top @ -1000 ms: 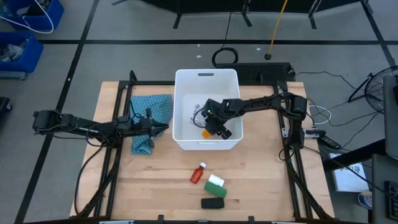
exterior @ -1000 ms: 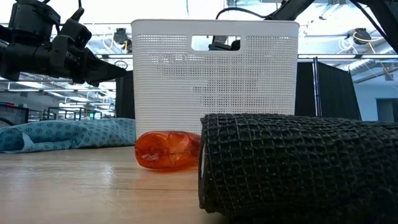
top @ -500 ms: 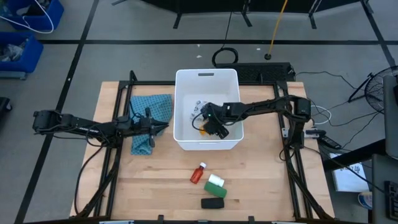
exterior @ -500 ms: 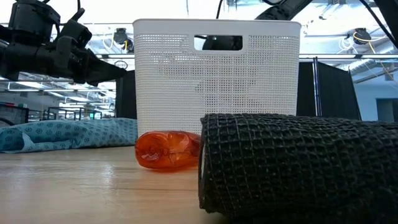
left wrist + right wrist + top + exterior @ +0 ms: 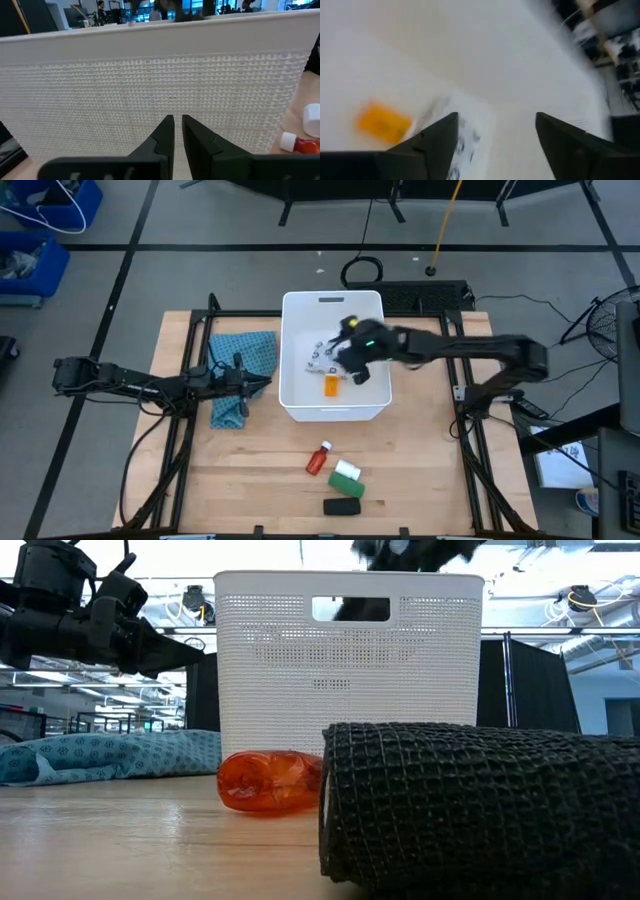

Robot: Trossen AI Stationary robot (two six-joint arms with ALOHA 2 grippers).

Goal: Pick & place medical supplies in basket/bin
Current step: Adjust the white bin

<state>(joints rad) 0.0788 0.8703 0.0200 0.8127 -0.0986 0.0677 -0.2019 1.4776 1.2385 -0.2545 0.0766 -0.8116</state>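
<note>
The white tub (image 5: 333,408) stands mid-table. On its floor lie the small orange bottle (image 5: 331,386) and the white dark-dotted packet (image 5: 318,361); both also show in the right wrist view, the bottle (image 5: 384,122) and the packet (image 5: 466,134). My right gripper (image 5: 352,358) hangs open and empty above the tub's inside, its fingers wide apart (image 5: 495,135). The red white-capped bottle (image 5: 319,459), the white roll (image 5: 347,470), the green block (image 5: 346,486) and the black bar (image 5: 342,507) lie on the table near its front edge. My left gripper (image 5: 268,383) is shut and empty, level, pointing at the tub's left wall (image 5: 170,85).
The teal patterned cloth (image 5: 240,375) lies on the table left of the tub, under my left arm. In the low view the black bar (image 5: 480,805) fills the foreground and the red bottle (image 5: 270,781) lies before the tub (image 5: 348,660). Bare wood shows at the front left and right.
My right gripper has gone up out of the tub and toward the table's far edge, moving fast. The small orange bottle, before beside its fingers, now lies free on the tub's floor.
</note>
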